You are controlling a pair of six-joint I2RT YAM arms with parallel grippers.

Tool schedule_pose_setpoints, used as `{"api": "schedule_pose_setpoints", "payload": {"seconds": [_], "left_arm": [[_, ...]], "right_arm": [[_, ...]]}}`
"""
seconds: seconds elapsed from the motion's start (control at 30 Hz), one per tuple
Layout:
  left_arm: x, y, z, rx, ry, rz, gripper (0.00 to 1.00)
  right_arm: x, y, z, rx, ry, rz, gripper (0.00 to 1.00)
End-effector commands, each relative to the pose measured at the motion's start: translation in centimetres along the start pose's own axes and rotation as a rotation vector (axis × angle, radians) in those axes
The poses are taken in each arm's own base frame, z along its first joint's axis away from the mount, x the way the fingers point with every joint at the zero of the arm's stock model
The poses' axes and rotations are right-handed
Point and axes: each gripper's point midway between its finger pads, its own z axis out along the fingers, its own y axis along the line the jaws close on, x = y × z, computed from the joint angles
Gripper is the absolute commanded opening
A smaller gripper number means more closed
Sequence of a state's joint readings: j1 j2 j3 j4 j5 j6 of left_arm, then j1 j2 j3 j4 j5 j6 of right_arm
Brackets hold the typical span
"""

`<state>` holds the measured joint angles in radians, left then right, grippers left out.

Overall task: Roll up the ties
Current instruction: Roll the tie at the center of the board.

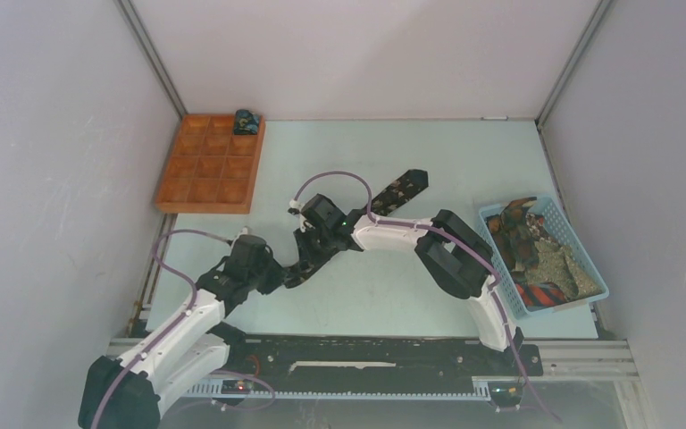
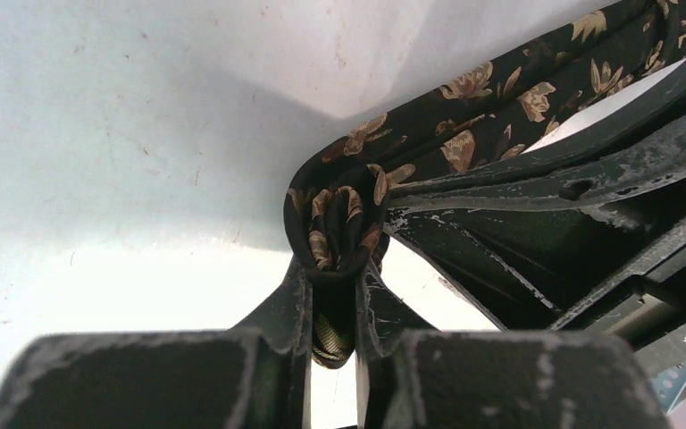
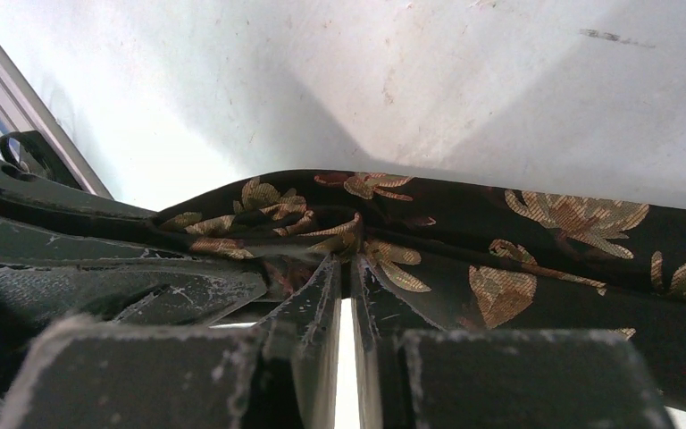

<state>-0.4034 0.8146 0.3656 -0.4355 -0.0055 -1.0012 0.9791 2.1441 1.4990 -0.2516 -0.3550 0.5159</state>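
Currently, rolled tie [image 1: 247, 121] in orange tray [image 1: 201, 207], loose ties [image 1: 522, 243] in blue basket [image 1: 547, 207]

Bright, even overhead light; soft shadows under the arms, pale glare on the table [image 1: 393, 295], near fingers [image 2: 290, 304] blurred.

The tie [image 2: 491, 98] is woven cloth with a faint sheen; the left gripper [image 2: 333, 279] is scuffed matt black plastic.

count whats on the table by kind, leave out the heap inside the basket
orange tray: 1
blue basket: 1
rolled tie: 1, in the tray's far right corner compartment
black floral tie: 1, unrolled, pinched by the left gripper and the right gripper
total: 4
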Motion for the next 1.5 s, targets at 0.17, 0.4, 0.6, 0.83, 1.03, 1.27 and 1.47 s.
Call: {"api": "schedule_pose_setpoints", "payload": {"seconds": [0.17,0.4,0.6,0.83,1.03,1.27,1.47], "left_arm": [[-1.9,-1.9,-0.9,0.033,-0.053,0.040,0.00],[-2.2,-2.1,-1.1,0.018,-0.050,0.057,0.00],[-2.4,-1.6,-1.4,-0.017,-0.038,0.093,0.00],[-2.6,-1.1,-1.4,-0.059,-0.034,0.118,0.00],[-2.9,-1.1,-0.7,-0.092,-0.022,0.140,0.00],[-2.8,-1.4,0.5,-0.113,0.014,0.151,0.00],[-2.5,-1.2,1.4,-0.137,0.037,0.154,0.00]], "right_arm": [[-0.8,2.3,0.8,-0.045,-0.010,-0.028,0.11],[-0.3,3.0,1.7,-0.057,0.010,-0.034,0.11],[0.0,4.7,2.3,-0.096,0.018,-0.047,0.11],[0.5,6.5,2.7,-0.151,0.038,-0.057,0.11],[0.7,6.2,2.8,-0.157,0.049,-0.051,0.11],[0.3,4.8,2.2,-0.131,0.039,-0.034,0.11],[-0.2,4.3,1.5,-0.118,0.022,-0.029,0.11]]}}
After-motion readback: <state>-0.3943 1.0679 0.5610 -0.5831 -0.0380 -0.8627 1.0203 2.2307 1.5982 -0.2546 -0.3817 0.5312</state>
